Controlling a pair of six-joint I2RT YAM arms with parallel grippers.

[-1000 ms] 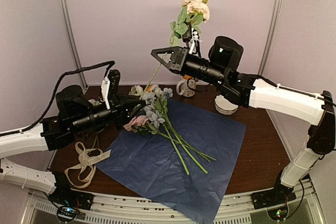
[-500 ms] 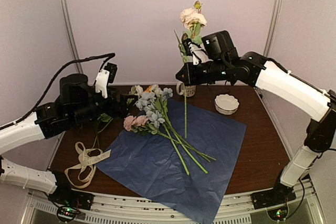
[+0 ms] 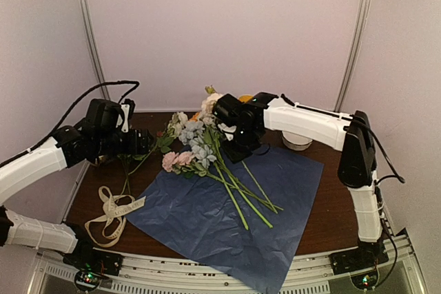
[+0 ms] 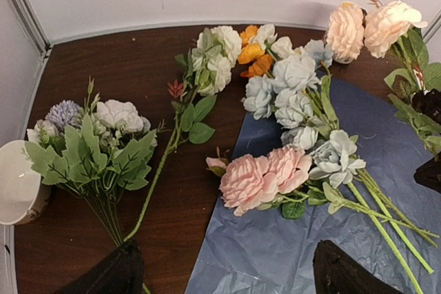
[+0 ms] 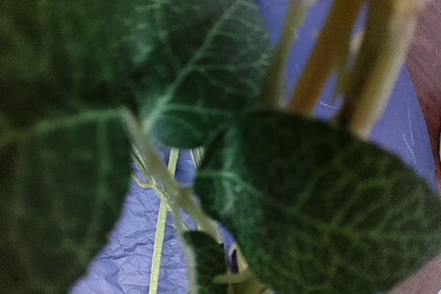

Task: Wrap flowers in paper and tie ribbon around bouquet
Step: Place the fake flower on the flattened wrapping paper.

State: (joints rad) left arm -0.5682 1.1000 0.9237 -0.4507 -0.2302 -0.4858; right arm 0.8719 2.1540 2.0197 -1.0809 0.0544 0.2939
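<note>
1. My left gripper (image 3: 148, 144) stands wide open and holds nothing. In its wrist view the two dark fingertips (image 4: 110, 277) sit at the bottom corners, far from each other.
2. This gripper hangs well above the back left part of the table (image 3: 331, 197), beside the left edge of the paper (image 3: 275, 170).
3. My right gripper (image 3: 233, 139) is closed on the peach stem (image 3: 211, 101). The blooms stand up behind the gripper, and the thin lower end reaches down to the paper.
4. In the right wrist view I see only big green leaves (image 5: 317, 197) and pale stalks, very near and blurred. My own fingers are hidden there. The blue paper shows below them.
5. The paper lies flat on the table, dark side up, with one corner pointing to the near edge.
6. The flowers (image 3: 200, 148) lie on the back left part of the paper. The pink and pale blue heads are at its left edge, and the long stems run toward the middle of the sheet.
7. One more leafy bunch (image 4: 103, 142) lies on the bare wood left of the paper, just beside a white cup (image 4: 17, 184).
8. The ribbon (image 3: 114, 211) lies in loose loops on the table, left of the paper and near the front. No gripper touches it.
9. A white bowl (image 3: 298, 142) stands behind the paper, partly hidden by my right arm.
</note>
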